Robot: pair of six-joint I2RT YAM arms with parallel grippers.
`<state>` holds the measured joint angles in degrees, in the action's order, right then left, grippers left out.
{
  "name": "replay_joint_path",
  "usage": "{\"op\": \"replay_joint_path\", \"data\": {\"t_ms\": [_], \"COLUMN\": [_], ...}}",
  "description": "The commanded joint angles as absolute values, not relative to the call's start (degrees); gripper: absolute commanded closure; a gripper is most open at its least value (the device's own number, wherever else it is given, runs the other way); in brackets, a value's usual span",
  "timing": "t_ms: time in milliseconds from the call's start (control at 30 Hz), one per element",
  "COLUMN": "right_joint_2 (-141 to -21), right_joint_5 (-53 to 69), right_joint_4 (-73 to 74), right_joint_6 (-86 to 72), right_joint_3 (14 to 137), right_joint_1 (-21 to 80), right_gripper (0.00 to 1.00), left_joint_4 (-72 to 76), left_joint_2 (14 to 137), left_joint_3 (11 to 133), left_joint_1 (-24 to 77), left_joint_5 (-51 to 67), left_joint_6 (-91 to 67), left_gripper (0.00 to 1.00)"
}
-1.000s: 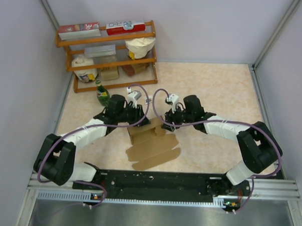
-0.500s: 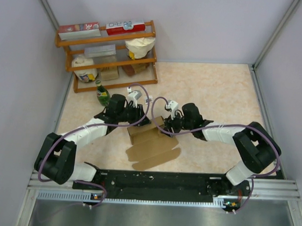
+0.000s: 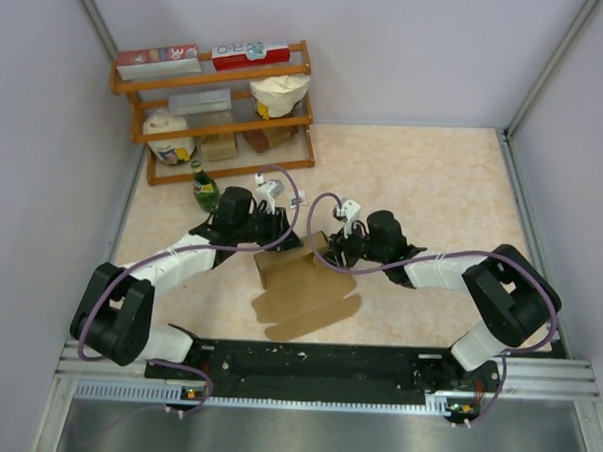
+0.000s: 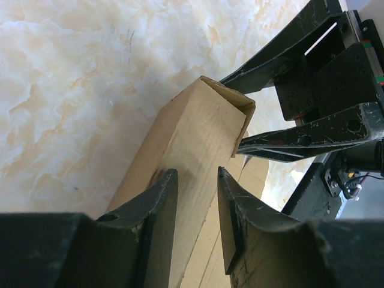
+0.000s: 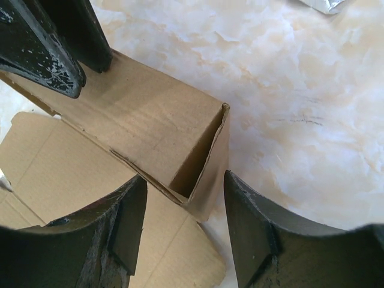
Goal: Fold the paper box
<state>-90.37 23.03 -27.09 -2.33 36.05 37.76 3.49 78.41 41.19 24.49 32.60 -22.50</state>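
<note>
Brown paper box (image 3: 303, 296), lengthwise left-right

Converged inward, wrists low, tips facing.
Left arm (image 3: 170, 265) bent at elbow, left gripper (image 4: 197, 180) resting on box (image 4: 192, 132); right arm (image 3: 450, 265) stretched leftward, right gripper (image 5: 186, 180) parted, fingers astride box end, near left fingers.

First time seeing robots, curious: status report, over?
Left tool resting on paper box. Right tool open around its end. Green bottle nearby, not touching.
</note>
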Motion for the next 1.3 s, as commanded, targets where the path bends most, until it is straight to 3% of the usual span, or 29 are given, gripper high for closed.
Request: {"op": "replay_joint_path", "data": {"t_ms": [0, 1267], "right_joint_2": [-90.5, -95.1], "right_joint_5": [23.7, 20.8], "right_joint_4": [-31.8, -41.6], "right_joint_6": [-3.1, -5.3], "right_joint_3": [37.2, 35.1], "right_joint_1": [38.8, 41.9], "right_gripper": [0.47, 0.52], "left_joint_4": [4.5, 1.5], "left_joint_2": [79.2, 82.2], "left_joint_3": [43.0, 45.7], "left_joint_1": [25.0, 25.0], "left_joint_5": [34.3, 34.3], "left_joint_6": [-22.9, -22.1], "left_gripper": [0.62, 0.61]}}
